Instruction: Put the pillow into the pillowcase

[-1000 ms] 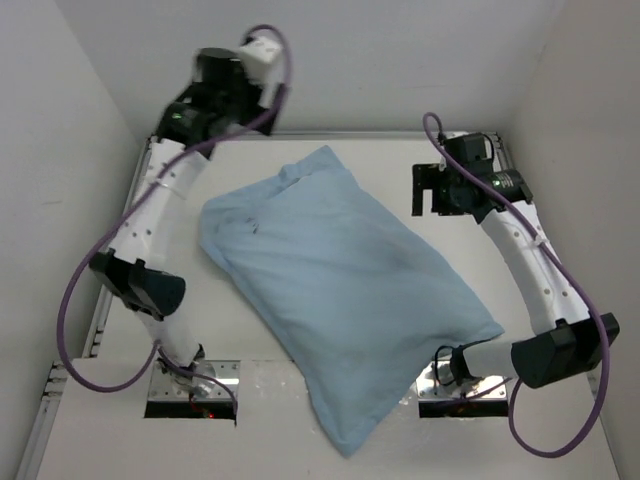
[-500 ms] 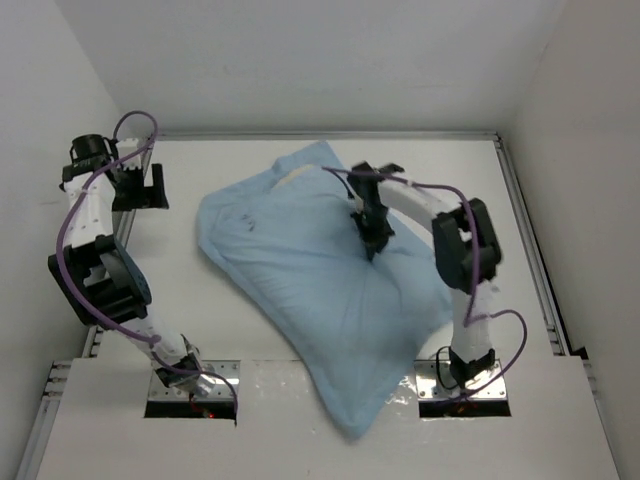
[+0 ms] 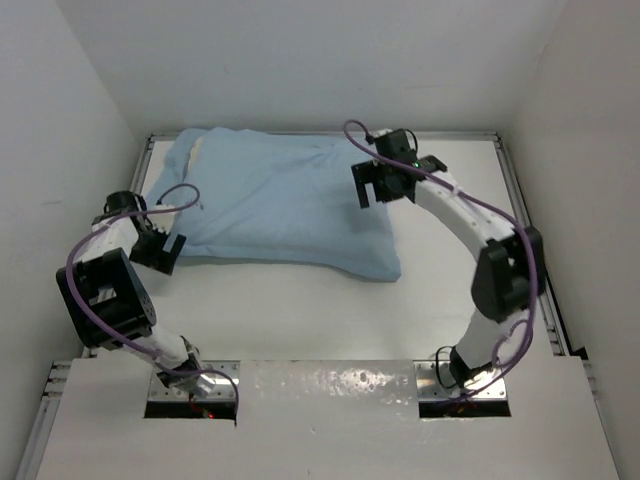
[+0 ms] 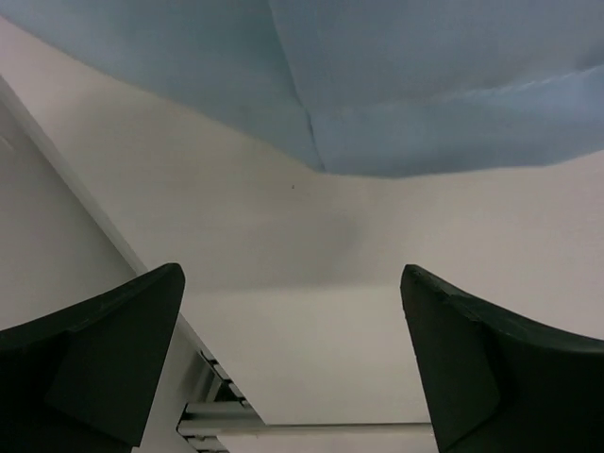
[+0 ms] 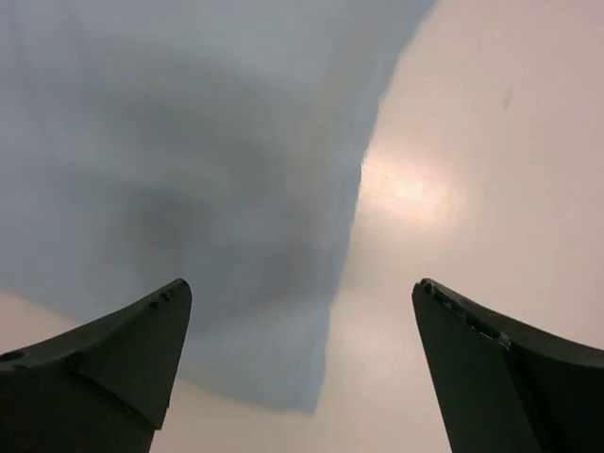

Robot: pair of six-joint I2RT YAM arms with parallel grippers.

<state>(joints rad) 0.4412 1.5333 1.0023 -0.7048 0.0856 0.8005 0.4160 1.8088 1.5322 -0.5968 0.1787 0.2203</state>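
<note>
1. The left pincer (image 4: 291, 276) hangs spread and empty just off the near left corner of the pillowcase (image 3: 280, 200). The right pincer (image 5: 302, 288), equally spread and empty, hovers over its far right edge.
2. Likely trouble: a pinch that catches only the thin cloth could drag the case askew, or shove it against the left wall.
3. The case lies plump on the far left of the tabletop (image 3: 330, 320). Its long axis runs left to right, and its right end angles nearer. I cannot see the pillow itself.
</note>
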